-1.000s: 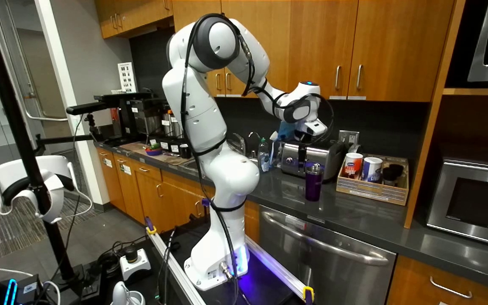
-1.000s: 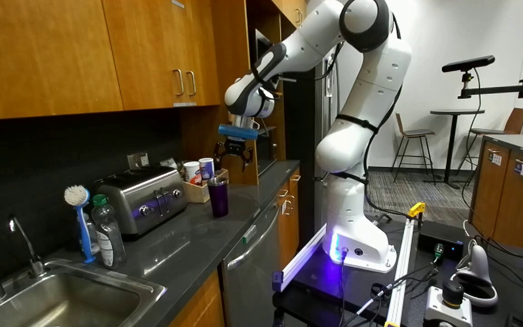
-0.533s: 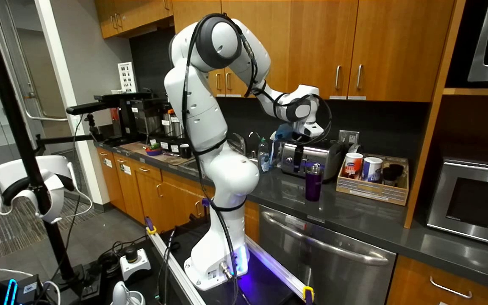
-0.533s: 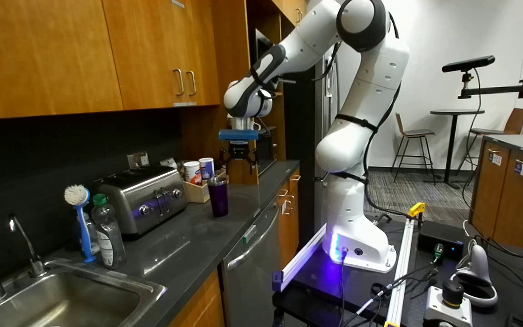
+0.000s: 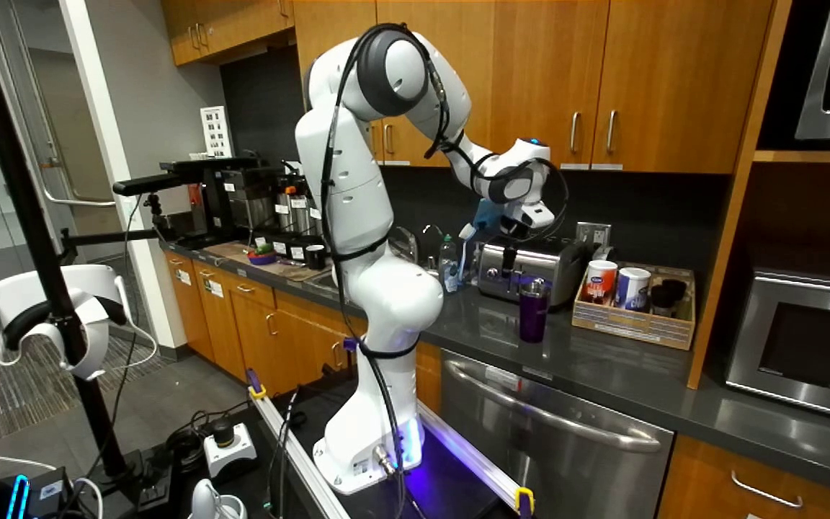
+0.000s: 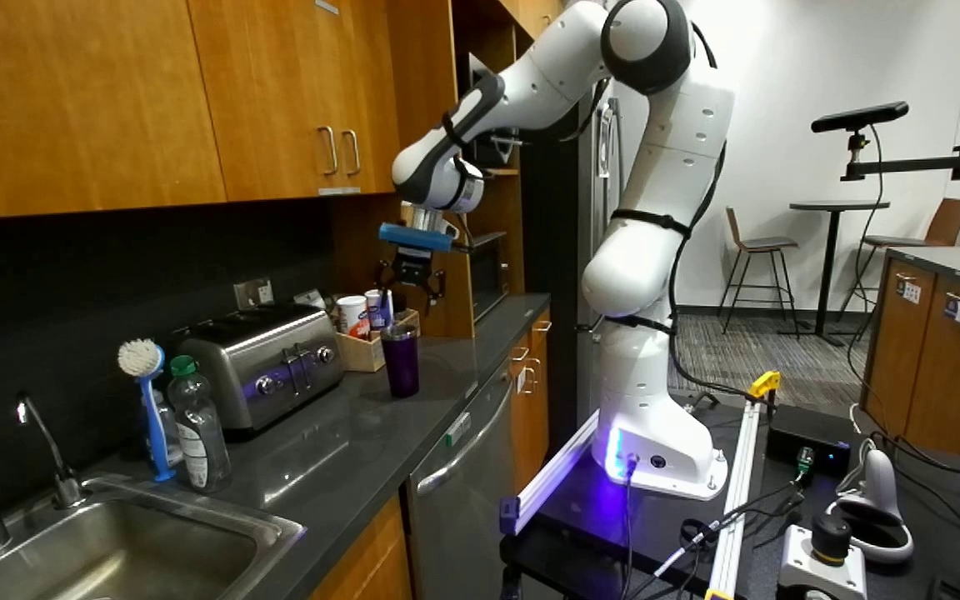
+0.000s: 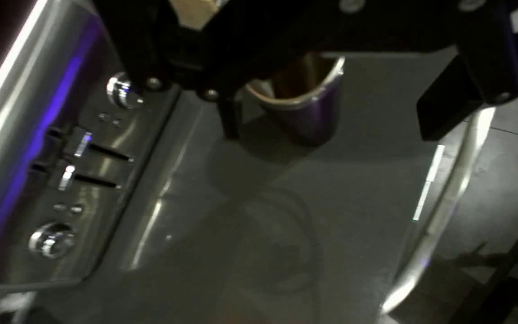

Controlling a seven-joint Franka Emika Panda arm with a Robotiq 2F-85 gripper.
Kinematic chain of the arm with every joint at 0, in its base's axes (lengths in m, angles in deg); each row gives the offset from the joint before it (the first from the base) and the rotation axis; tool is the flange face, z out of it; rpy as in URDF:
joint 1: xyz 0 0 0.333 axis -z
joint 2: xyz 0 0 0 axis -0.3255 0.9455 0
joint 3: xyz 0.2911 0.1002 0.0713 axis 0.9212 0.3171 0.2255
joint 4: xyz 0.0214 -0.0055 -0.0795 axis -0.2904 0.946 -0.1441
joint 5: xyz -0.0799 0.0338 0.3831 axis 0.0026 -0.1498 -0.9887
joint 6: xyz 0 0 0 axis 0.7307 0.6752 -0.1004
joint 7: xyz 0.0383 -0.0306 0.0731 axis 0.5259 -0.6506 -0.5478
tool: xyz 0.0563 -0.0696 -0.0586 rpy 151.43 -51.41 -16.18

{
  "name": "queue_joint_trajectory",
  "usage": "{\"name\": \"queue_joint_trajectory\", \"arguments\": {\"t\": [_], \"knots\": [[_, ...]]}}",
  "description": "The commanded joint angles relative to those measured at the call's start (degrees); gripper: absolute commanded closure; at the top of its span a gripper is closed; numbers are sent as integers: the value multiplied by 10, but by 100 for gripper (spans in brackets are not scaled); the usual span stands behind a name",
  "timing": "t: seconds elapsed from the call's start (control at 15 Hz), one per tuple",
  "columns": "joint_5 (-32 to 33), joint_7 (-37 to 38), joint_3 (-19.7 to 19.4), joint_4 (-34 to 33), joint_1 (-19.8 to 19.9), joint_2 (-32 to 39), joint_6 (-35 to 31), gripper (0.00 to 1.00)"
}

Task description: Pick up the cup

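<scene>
The cup, a dark purple tumbler with a silvery rim (image 5: 532, 317), stands upright on the dark counter in both exterior views. From the wrist view I look down into the cup's (image 7: 310, 117) mouth, part of which the gripper's dark body hides. My gripper (image 6: 410, 290) hangs above the cup, pointing down, tilted a little. Its jaws are wide apart with nothing held. In the wrist view the gripper (image 7: 332, 130) has one finger (image 7: 231, 119) left of the cup and the other far to the right, so the cup appears nearer the left finger. No contact shows.
A steel toaster (image 6: 280, 367) stands close beside the cup. Behind it, a cardboard box (image 5: 631, 328) holds red-and-white and blue containers. A green-capped bottle (image 6: 201, 442), a blue brush (image 6: 155, 417) and a sink (image 6: 276, 533) lie further along. Wall cabinets (image 6: 288, 100) hang above.
The arm's elbow has shifted slightly toward the counter. The gripper drifted slightly right, then back left in an exterior view, its tilt changing as well. The cup has stayed put.
</scene>
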Motion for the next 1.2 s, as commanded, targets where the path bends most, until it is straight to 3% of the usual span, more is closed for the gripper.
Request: {"name": "queue_joint_trajectory", "arguments": {"t": [0.0,0.13,0.33,0.87,1.13], "knots": [[-66,-75,-20,-69,-27,61,-52,0],[-80,-96,-24,-86,-27,72,-31,0],[-48,-43,-23,-85,-11,76,12,0],[-27,-1,-23,-68,-5,57,48,0],[31,139,-16,-53,14,53,1,0]]}}
